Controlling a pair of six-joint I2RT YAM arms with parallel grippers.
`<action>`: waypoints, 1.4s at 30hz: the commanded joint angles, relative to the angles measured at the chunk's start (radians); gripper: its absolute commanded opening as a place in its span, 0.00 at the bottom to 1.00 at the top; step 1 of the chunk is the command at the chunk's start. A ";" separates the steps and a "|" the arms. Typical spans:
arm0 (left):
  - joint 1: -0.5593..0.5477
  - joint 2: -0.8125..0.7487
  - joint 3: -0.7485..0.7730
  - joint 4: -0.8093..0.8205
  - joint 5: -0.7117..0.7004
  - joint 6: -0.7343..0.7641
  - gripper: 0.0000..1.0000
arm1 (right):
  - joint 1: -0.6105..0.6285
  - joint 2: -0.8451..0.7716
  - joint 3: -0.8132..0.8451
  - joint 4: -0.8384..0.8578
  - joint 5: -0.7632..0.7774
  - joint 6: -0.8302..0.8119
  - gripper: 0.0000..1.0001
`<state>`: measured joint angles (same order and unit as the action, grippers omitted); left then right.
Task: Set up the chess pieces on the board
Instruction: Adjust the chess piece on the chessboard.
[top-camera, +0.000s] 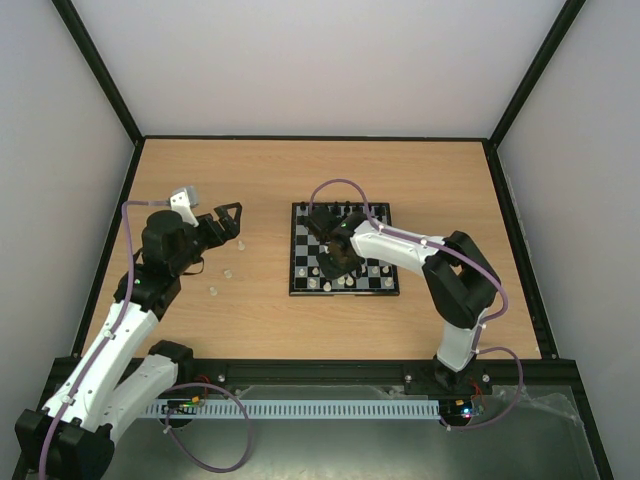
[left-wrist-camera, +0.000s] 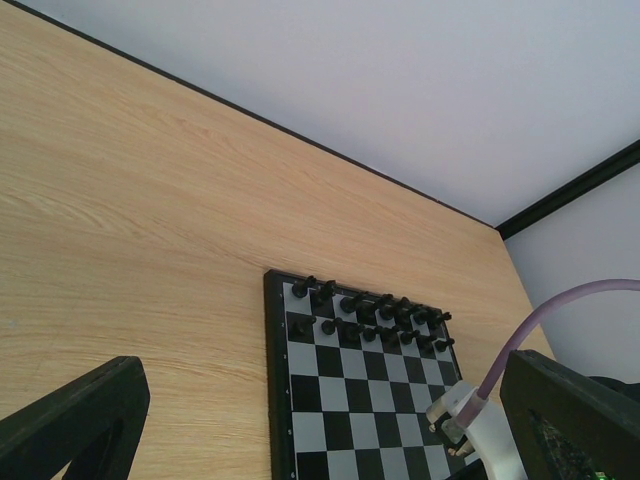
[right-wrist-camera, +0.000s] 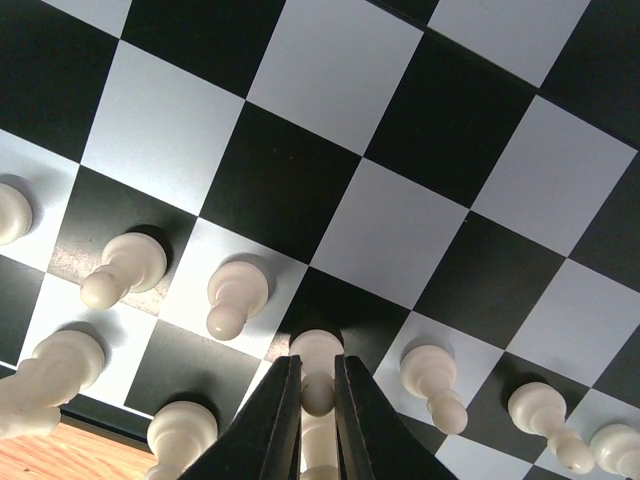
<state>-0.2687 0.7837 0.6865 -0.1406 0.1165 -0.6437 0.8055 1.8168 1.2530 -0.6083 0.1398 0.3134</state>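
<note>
The board (top-camera: 302, 250) lies mid-table, with black chessmen (top-camera: 340, 211) along its far rows and white chess pieces (top-camera: 312, 283) along its near rows. My right gripper (top-camera: 334, 266) is low over the near part of the board. In the right wrist view its fingers (right-wrist-camera: 318, 395) are shut on the head of a white pawn (right-wrist-camera: 317, 352) standing on a black square, with other white pawns (right-wrist-camera: 236, 297) beside it. My left gripper (top-camera: 228, 222) is open and empty above the table left of the board. The board also shows in the left wrist view (left-wrist-camera: 330, 400).
A few loose white pieces (top-camera: 227, 271) lie on the wood between my left arm and the board, one more (top-camera: 213, 292) nearer the front. Black frame rails edge the table. A purple cable (top-camera: 345, 185) arcs over the board's far side.
</note>
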 joint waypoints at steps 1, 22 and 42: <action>0.005 0.000 -0.007 0.018 0.014 0.002 0.99 | 0.002 0.029 0.018 -0.050 0.015 -0.001 0.11; 0.006 -0.006 -0.011 0.019 0.017 0.003 1.00 | -0.020 0.036 0.031 -0.034 0.042 0.012 0.11; 0.004 -0.011 -0.010 0.017 0.012 0.002 1.00 | -0.025 -0.066 0.029 0.000 0.054 0.018 0.32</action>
<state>-0.2687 0.7830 0.6861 -0.1406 0.1238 -0.6437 0.7856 1.8286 1.2690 -0.6006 0.1833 0.3233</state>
